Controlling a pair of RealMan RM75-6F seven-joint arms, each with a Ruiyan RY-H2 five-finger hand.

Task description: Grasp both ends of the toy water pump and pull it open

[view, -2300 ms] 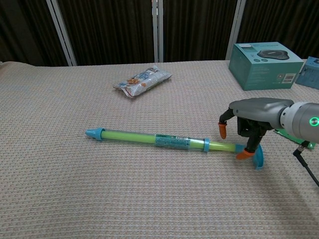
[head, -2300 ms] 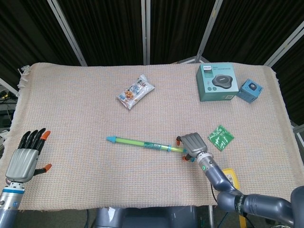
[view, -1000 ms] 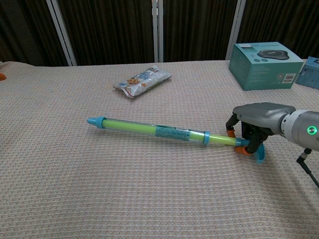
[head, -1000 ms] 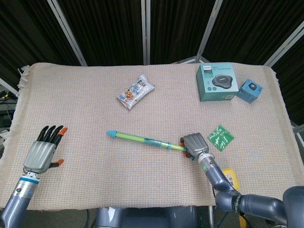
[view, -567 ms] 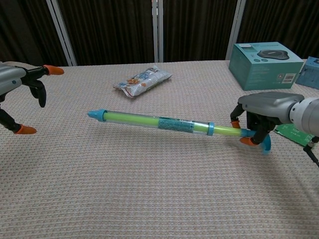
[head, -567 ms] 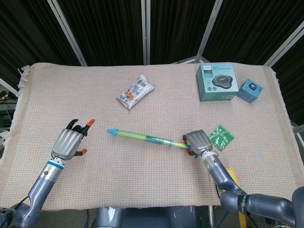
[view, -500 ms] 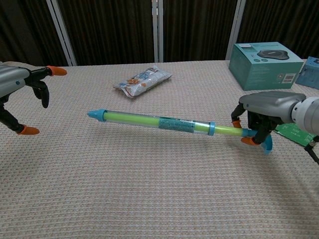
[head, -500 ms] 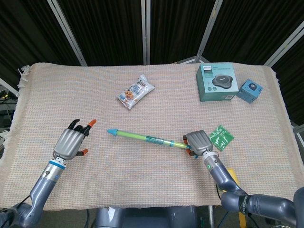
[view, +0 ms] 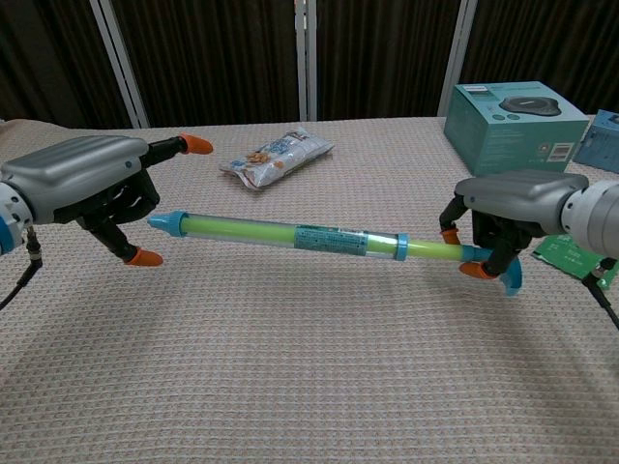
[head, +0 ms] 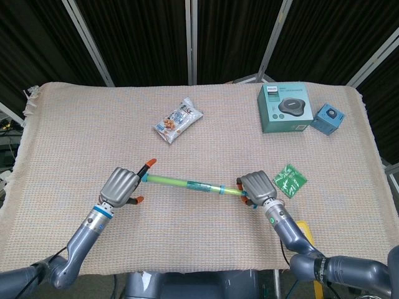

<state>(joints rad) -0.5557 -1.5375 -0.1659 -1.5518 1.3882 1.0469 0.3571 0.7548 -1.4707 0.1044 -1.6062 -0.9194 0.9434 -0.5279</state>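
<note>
The toy water pump (head: 187, 184) is a long green tube with blue ends. It hangs just above the cloth, nearly level (view: 290, 235). My right hand (head: 257, 187) grips its blue handle end, with orange-tipped fingers wrapped around the thin rod (view: 513, 208). My left hand (head: 121, 186) is at the other end. Its fingers stay apart above and below the blue nozzle tip (view: 92, 188), and I see no closed grip there.
A snack bag (head: 177, 120) lies behind the pump. At the back right stand a teal box (head: 284, 107) and a small blue box (head: 328, 119). A green packet (head: 290, 180) lies just right of my right hand. The table's front edge is well behind both hands.
My left hand has travelled right from the table's left side to the pump's nozzle tip. My right hand closed on the handle and lifted the pump off the cloth.
</note>
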